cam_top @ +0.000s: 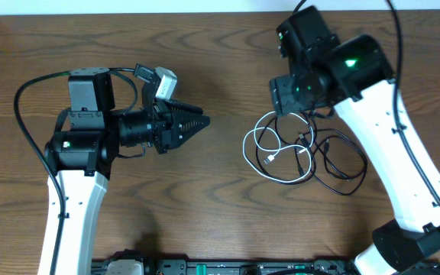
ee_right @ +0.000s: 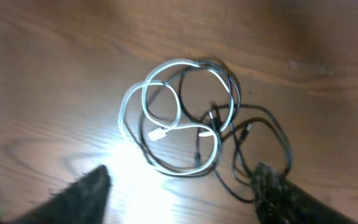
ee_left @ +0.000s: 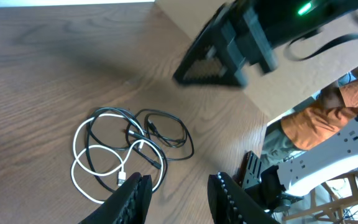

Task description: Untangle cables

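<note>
My right hand (ee_right: 182, 173) hangs over the tangle of cables (ee_right: 213, 118) with its two fingers spread wide and nothing between them. My left hand (ee_left: 180, 180) is a little open, also empty, and points at the tangle from well apart. The cables lie on the counter (cam_top: 205, 46) on my right side: the white cord (ee_right: 159, 133) makes some loops, and the black cord (ee_left: 182, 127) goes through them and out to the far side. I think it is best to come down on one free loop at the edge, not in the middle, and to pinch only one cord. The counter is dark brown wood with a bright glare under my right hand. Past its edge sits a person in an orange shirt (ee_left: 328, 118).
</note>
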